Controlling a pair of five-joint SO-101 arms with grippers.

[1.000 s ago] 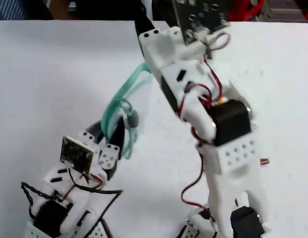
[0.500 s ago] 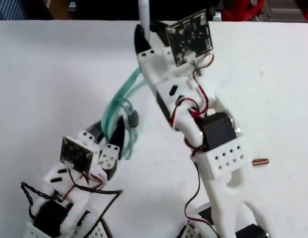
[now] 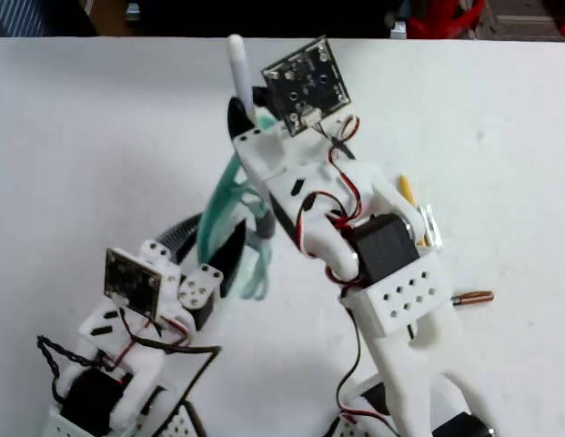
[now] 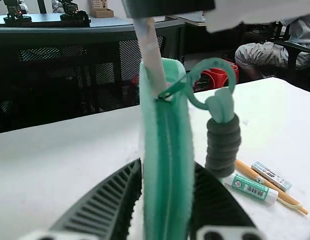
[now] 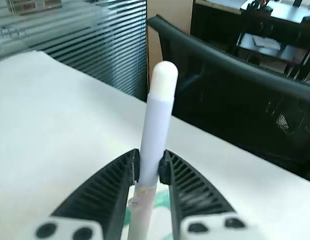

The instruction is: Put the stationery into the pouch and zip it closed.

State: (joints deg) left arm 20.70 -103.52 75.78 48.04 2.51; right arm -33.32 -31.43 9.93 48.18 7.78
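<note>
My left gripper [image 4: 167, 200] is shut on the green zip pouch [image 4: 164, 150] and holds it upright on its edge, zipper side facing the camera. A grey pull [image 4: 222, 145] hangs from a green loop beside the pouch. In the high view the pouch [image 3: 226, 196] stands between the left gripper [image 3: 229, 264] and the right gripper [image 3: 243, 123]. My right gripper [image 5: 150, 162] is shut on a white pen [image 5: 155, 120], cap end away from the wrist. The pen [image 4: 150, 50] meets the pouch's top end at the zipper slider. In the high view the pen [image 3: 237, 73] points toward the table's far edge.
Loose stationery lies on the white table [image 3: 100, 137] to the right: a brown pen [image 3: 473, 298], a yellow pencil [image 3: 405, 188], and in the left wrist view a small green tube [image 4: 250, 186], a labelled eraser [image 4: 270, 176] and a pencil [image 4: 267, 187]. Black chairs stand beyond the far edge.
The right arm has swung left and drawn back with the pen, bringing it over the pouch's far end. The pouch has tipped slightly. The left arm has hardly moved.
</note>
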